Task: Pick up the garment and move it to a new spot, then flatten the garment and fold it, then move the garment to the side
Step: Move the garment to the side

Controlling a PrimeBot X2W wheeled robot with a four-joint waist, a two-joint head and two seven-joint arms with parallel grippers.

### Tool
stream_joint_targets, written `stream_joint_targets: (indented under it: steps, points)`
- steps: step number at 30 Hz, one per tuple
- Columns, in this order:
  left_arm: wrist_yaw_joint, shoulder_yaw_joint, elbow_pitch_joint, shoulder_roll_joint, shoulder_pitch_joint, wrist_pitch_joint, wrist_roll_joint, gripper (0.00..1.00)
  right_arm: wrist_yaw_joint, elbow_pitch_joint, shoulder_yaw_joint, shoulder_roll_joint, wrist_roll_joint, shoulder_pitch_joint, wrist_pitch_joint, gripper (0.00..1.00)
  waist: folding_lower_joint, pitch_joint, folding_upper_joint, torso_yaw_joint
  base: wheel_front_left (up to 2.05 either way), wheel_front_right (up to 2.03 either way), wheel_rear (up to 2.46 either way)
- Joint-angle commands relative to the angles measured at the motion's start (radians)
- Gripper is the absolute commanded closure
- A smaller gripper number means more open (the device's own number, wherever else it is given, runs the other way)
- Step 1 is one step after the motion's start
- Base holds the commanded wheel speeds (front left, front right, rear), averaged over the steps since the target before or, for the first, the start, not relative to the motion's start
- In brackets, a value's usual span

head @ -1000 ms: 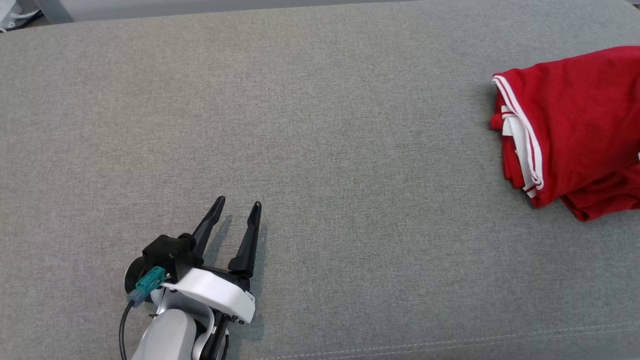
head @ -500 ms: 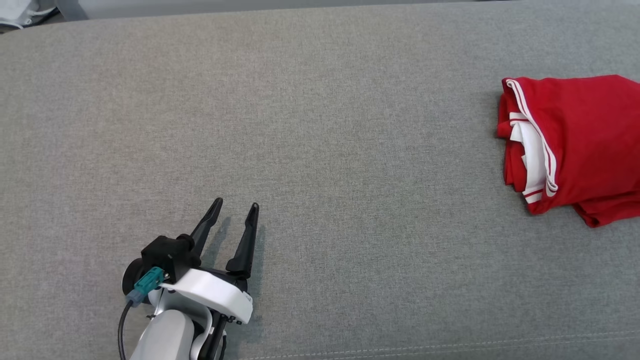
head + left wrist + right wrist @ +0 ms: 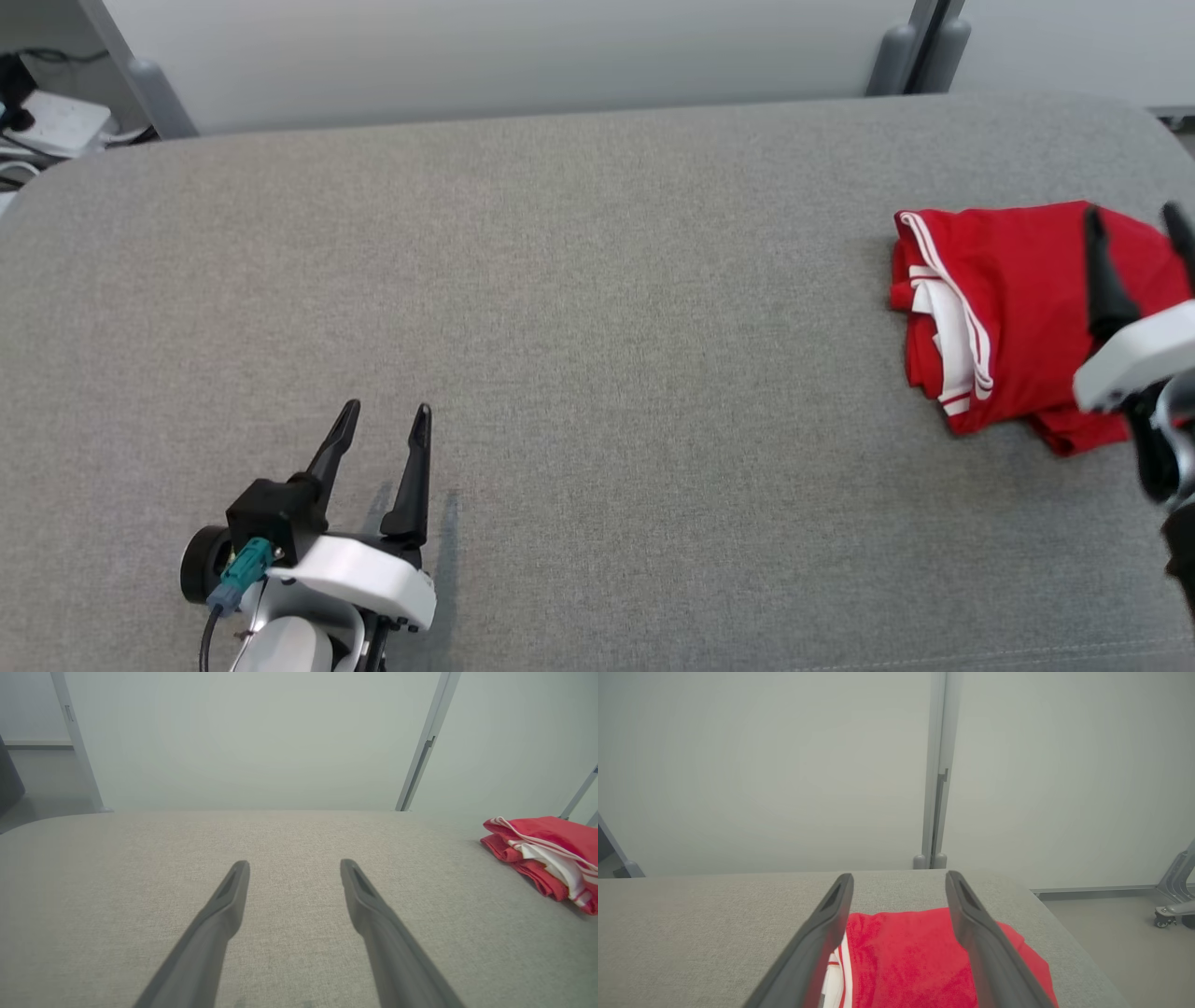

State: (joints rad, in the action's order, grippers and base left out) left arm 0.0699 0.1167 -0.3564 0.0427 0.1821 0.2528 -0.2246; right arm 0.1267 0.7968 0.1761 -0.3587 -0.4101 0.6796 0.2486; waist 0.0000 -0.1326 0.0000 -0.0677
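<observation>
**Head and wrist views.** We see a broad grey upholstered surface point(image 3: 597, 327) with rounded far corners across most of the head view. Behind it, along the top of the frame, stand pale wall panels point(image 3: 513, 56) joined by a grey upright post point(image 3: 920, 42). A white box with cables point(image 3: 56, 121) sits at the upper left corner.

The red garment point(image 3: 1008, 299) (folded, with white striped trim along its left edge) lies on the surface at the right of the frame, near the far right corner.

The left gripper point(image 3: 386, 411) is low over the surface at the lower left. Its fingers point up the frame and are spread apart, with bare fabric between them, and it is well apart from the garment.

The right gripper point(image 3: 1131, 215) enters from the right edge, its white wrist housing at mid-height and its two dark fingers reaching up over the garment. In the right wrist view we find these fingers parted, with the red cloth lying below them and nothing clamped.
</observation>
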Motion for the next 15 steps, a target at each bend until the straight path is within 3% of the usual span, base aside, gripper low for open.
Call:
stream_joint_targets:
  steps: [1,7,15]
  points:
    - [-0.013,-0.037,0.033,0.008,0.004,0.009,0.015,0.0,0.004,-0.048,-0.005,0.0,0.024,-0.033,0.013,0.0,0.0,0.027,0.0,-0.001,0.0,0.0,0.0]
    - [-0.05,-0.075,0.043,0.008,-0.044,0.009,0.037,0.0,0.004,-0.161,-0.073,0.096,0.112,-0.194,0.013,0.0,0.0,0.09,0.0,0.005,0.0,0.0,0.0]
    - [-0.08,-0.128,0.055,0.008,-0.098,0.009,0.06,0.0,0.004,-0.228,-0.123,0.16,0.173,-0.332,0.013,0.0,0.0,0.142,0.0,0.018,0.0,0.0,0.0]
